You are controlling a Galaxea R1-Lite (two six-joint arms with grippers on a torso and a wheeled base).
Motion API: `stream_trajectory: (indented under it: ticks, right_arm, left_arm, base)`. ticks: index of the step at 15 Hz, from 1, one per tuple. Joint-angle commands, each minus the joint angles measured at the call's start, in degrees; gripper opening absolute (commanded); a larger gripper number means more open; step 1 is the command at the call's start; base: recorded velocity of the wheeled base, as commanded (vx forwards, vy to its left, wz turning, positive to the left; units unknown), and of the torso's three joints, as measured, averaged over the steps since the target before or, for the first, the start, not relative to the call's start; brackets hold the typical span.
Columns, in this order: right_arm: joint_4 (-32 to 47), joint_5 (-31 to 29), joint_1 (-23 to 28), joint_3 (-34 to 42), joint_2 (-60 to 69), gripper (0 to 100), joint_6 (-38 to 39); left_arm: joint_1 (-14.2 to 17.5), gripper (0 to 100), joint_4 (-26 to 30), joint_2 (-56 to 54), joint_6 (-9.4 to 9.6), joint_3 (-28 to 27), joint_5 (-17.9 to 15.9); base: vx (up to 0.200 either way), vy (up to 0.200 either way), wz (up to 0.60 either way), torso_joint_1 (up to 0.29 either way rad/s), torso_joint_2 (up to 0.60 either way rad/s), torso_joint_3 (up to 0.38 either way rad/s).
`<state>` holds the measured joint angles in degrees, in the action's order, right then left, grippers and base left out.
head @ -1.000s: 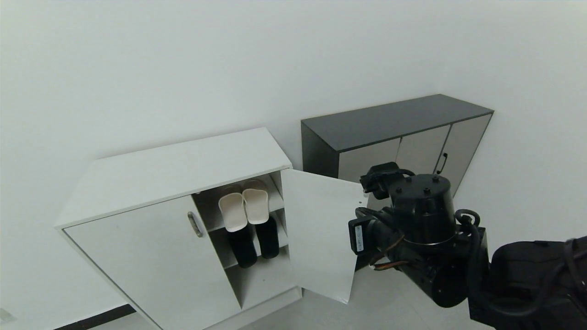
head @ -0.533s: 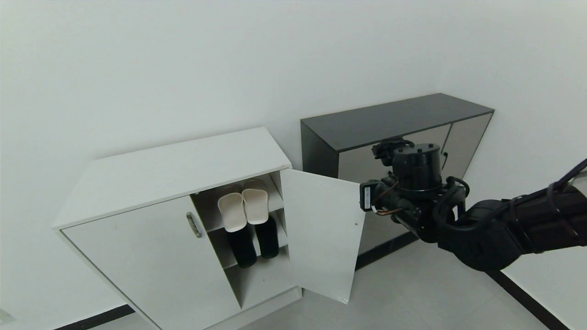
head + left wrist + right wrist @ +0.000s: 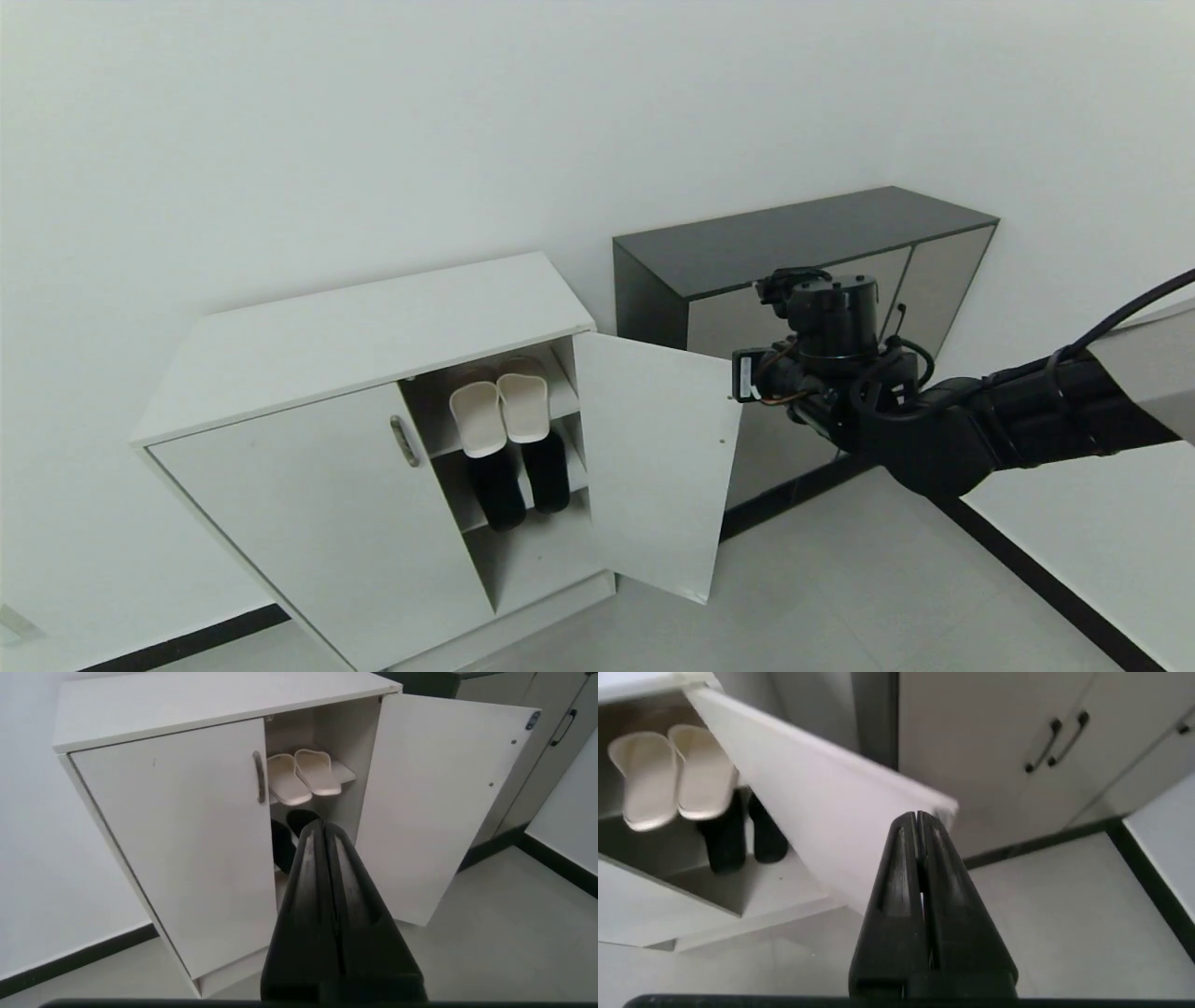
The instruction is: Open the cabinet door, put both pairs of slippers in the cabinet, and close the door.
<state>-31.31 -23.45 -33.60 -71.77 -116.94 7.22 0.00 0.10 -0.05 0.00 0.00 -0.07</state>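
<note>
In the head view, a low white two-door cabinet (image 3: pixel 373 322) stands against a pale wall. Its left door (image 3: pixel 317 532), with a small metal handle (image 3: pixel 404 441), is closed, and its right door (image 3: pixel 653 448) is swung wide open. Inside, a pair of cream slippers (image 3: pixel 499 415) lies on the upper shelf and a pair of black slippers (image 3: pixel 523 481) on the shelf below. The right gripper (image 3: pixel 747 378) hangs just beside the open door's free edge, near its top. A dark grey sideboard with grey doors (image 3: pixel 794 233) stands next to the white cabinet.

In the left wrist view, the left gripper (image 3: pixel 323 826) has its jaws pressed together with nothing between them. It faces the open compartment from well back, with the cream slippers (image 3: pixel 308 773) and black slippers (image 3: pixel 280 849) beyond it.

In the right wrist view, the right gripper (image 3: pixel 918 819) also has its jaws together and empty. Its tips are close to the inner face of the open door (image 3: pixel 803 793), though I cannot tell whether they touch it. Both pairs of slippers sit on their shelves beside that door.
</note>
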Motion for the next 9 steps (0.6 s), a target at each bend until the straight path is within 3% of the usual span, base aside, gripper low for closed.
stream_trajectory:
  ticks: [1,5,9]
  right_arm:
    - [-0.07,0.43,1.25,-1.8,-1.8,0,-0.01]
    - [0.54,2.71,3.54,-5.58,-3.91,0,0.08]
    - [3.97,4.56,6.88,-14.54,-9.09,0,0.17]
  left_arm:
    - [0.0,0,-0.01,0.05,0.0,0.0,0.07]
    - [0.0,0,-0.01,0.05,0.0,0.0,0.07]
    - [0.0,0,-0.01,0.05,0.0,0.0,0.07]
  base:
    - [0.0,0.0,0.0,0.0,0.0,0.0]
    - [0.0,0.0,0.0,0.0,0.0,0.0]
    - [0.0,0.0,0.0,0.0,0.0,0.0]
